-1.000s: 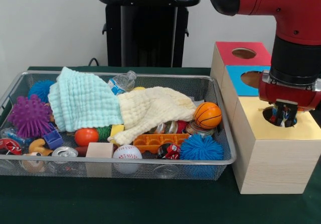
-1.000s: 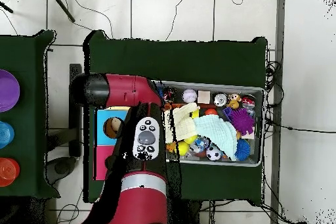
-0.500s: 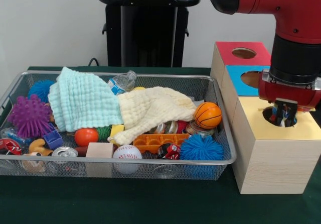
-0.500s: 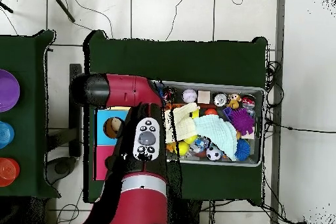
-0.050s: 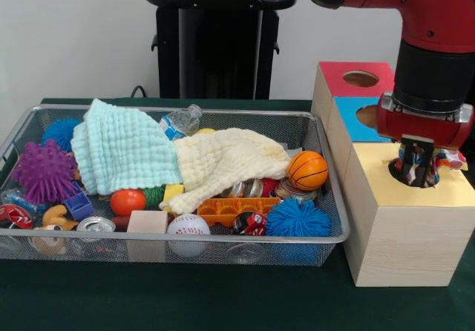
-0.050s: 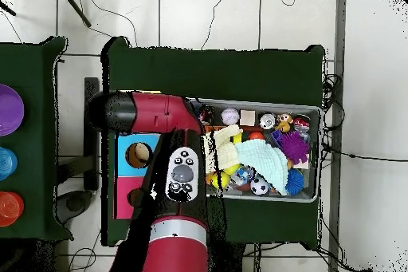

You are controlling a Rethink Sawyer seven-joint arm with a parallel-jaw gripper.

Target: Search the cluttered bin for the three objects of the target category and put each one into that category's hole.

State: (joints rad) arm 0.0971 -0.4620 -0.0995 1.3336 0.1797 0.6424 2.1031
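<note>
My gripper (image 5: 419,169) hangs just above the round hole (image 5: 396,169) in the yellow top of the nearest wooden box (image 5: 445,190). It is shut on a small crumpled colourful packet (image 5: 447,158), one end of which sticks out to the right of the fingers. The wire bin (image 5: 223,238) to the left holds a mini basketball (image 5: 307,170), a baseball (image 5: 188,225), an orange ball (image 5: 128,201), a blue spiky ball (image 5: 297,218), a purple spiky ball (image 5: 42,171), a plastic bottle (image 5: 182,121) and cans (image 5: 95,225). In the overhead view the arm (image 6: 182,175) hides the gripper.
A mint cloth (image 5: 122,153) and a pale yellow cloth (image 5: 226,160) cover much of the bin's middle. Behind the yellow box stand a blue-topped box (image 5: 349,119) and a red-topped box (image 5: 338,79), each with a hole. The bin (image 6: 317,153) lies right of the boxes overhead.
The gripper has risen a little out of the yellow box's hole and shifted slightly, carrying the colourful packet, whose end now shows at the right. The bin's contents are unchanged.
</note>
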